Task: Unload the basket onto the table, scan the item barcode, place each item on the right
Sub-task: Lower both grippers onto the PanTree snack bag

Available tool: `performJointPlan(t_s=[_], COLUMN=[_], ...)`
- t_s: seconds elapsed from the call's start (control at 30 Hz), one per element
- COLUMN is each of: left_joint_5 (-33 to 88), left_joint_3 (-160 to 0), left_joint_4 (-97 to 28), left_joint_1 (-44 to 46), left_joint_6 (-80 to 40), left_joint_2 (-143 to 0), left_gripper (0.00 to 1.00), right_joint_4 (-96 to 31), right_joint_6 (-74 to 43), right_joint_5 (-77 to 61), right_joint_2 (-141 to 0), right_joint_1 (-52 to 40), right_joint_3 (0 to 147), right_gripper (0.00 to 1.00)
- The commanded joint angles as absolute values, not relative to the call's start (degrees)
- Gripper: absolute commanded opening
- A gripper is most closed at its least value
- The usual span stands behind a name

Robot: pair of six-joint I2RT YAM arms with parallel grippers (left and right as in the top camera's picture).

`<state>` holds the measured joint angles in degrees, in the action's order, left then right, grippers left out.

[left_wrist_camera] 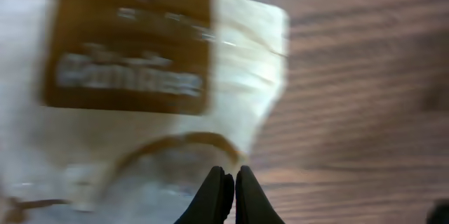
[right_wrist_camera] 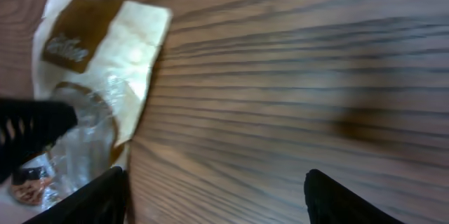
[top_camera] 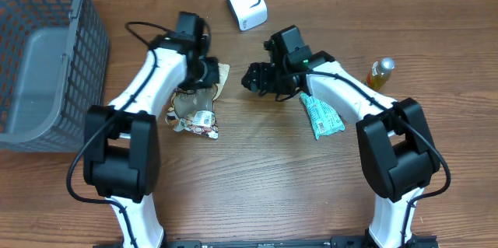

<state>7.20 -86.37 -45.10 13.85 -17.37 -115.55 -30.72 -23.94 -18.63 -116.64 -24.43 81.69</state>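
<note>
Left gripper (left_wrist_camera: 231,175) closed above pouch (top_camera: 193,108), scan not yet made

Its fingers were pressed together on nothing, above the cream-and-brown pouch, which lay left of the middle of the bench (top_camera: 264,193). The right gripper (right_wrist_camera: 214,189) stood open and empty just beside it. The white scanner (top_camera: 246,1) sat near the far edge, well apart from the pouch, so by appearances the presenting and scanning were yet to come. A barcode label showed on the pouch in the overhead view. The left wrist view was blurred and the pouch's lettering unreadable, and the arm hid part of the pouch from overhead.
</note>
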Motion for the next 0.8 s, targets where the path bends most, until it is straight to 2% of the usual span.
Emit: performJointPlan(t_s=[0.0,0.13,0.4,0.47,0.77], left_joint_5=[1.19,-4.99,-4.01,-4.01,-7.14], left_joint_3=[-86.26,-86.83,-86.87,-86.87,-86.67], left_joint_4=[-45.01,-45.39,-45.82,-46.04,-45.76], left_joint_1=[15.03,13.37,7.18,5.85,5.15], left_joint_6=[-17.39,-20.93,-23.2,-23.2,-23.18], left_joint_2=[-116.46,-116.44,-116.46,-116.46,-116.62], left_gripper=[0.04,0.04,0.04,0.04,0.04], right_joint_4=[-31.57,-32.21,-31.55,-31.57,-31.59], right_joint_6=[-23.73,-23.73,-23.73,-23.73,-23.73], right_joint_5=[-18.06,-18.04,-18.04,-18.04,-18.04], right_joint_2=[-117.03,-117.03,-117.03,-117.03,-117.03], right_joint_1=[-22.68,-22.09,-22.09,-22.09,-22.09], right_joint_3=[82.56,82.56,82.56,82.56,82.56], right_gripper=[0.78,0.8,0.84,0.88,0.88])
